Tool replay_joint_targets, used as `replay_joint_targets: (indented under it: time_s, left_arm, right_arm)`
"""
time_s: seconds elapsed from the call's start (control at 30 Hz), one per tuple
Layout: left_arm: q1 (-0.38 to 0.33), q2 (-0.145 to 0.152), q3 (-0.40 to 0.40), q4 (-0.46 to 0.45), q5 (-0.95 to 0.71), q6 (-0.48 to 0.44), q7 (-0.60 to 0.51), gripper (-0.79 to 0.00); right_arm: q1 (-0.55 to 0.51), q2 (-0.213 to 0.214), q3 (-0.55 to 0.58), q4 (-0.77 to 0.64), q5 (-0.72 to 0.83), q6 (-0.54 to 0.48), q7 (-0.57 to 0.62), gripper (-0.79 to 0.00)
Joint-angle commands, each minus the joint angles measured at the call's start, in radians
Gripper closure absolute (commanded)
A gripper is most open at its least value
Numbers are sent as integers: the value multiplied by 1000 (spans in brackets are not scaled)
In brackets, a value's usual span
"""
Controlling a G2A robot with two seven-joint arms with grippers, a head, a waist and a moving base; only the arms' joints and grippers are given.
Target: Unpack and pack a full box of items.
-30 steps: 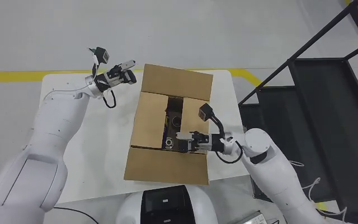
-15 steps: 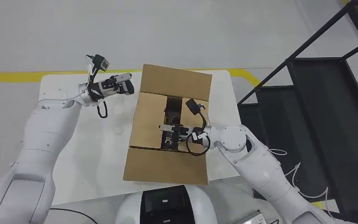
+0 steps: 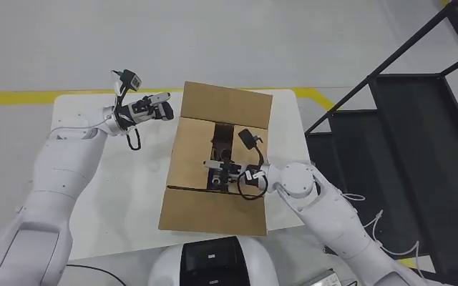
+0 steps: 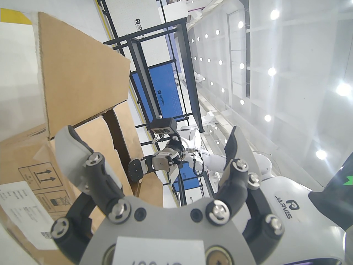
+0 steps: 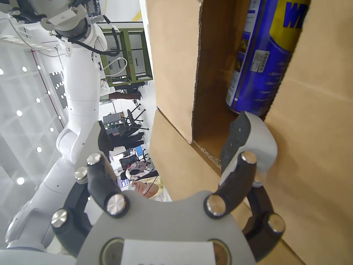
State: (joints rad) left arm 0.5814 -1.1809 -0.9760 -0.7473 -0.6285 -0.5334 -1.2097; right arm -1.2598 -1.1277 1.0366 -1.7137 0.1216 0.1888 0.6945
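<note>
Right gripper point(image 3: 213, 174), still over the box point(image 3: 192, 154) slot, spread wide; left gripper point(image 3: 168, 106) wide too, alongside.

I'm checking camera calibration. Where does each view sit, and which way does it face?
Top view: above the arms, looking down at the cardboard box on the white table; both arms show.
Left wrist view: on the left wrist, looking past its open left pincer along the box's side; the right pincer shows beyond.
Right wrist view: on the right wrist, looking into the box's gap at a blue spray can; the left arm shows behind.
Shared: all see the box.
</note>
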Motion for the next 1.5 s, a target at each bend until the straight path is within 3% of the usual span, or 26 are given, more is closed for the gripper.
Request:
replay_joint_targets:
  time_s: [0.0, 0.3, 0.6, 0.77, 1.1, 1.27, 1.47]
  left_arm:
    - [9, 6, -12, -22, 16, 9, 18, -785]
    - [57, 35, -82, -100, 58, 38, 58, -785]
    - [119, 62, -174, -219, 25, 10, 57, -785]
    - [148, 72, -212, -286, 11, 6, 72, -785]
    - [160, 75, -238, -347, -16, 6, 60, -785]
    - [141, 75, -202, -306, 69, 134, 60, -785]
    - [131, 75, -182, -248, 137, 208, 88, -785]
  right_arm:
    - [14, -8, -23, 26, 21, -19, -9, -785]
    - [104, -50, -122, 129, 109, -91, -46, -785]
    - [183, -89, -155, 116, 184, -238, -134, -785]
    - [247, -135, -267, 127, 211, -306, -173, -785]
    - [361, -222, -443, 274, 214, -287, -170, -785]
    - [366, -222, -401, 272, 224, -286, -147, -785]
    - [258, -154, -200, 105, 228, -252, -20, -785]
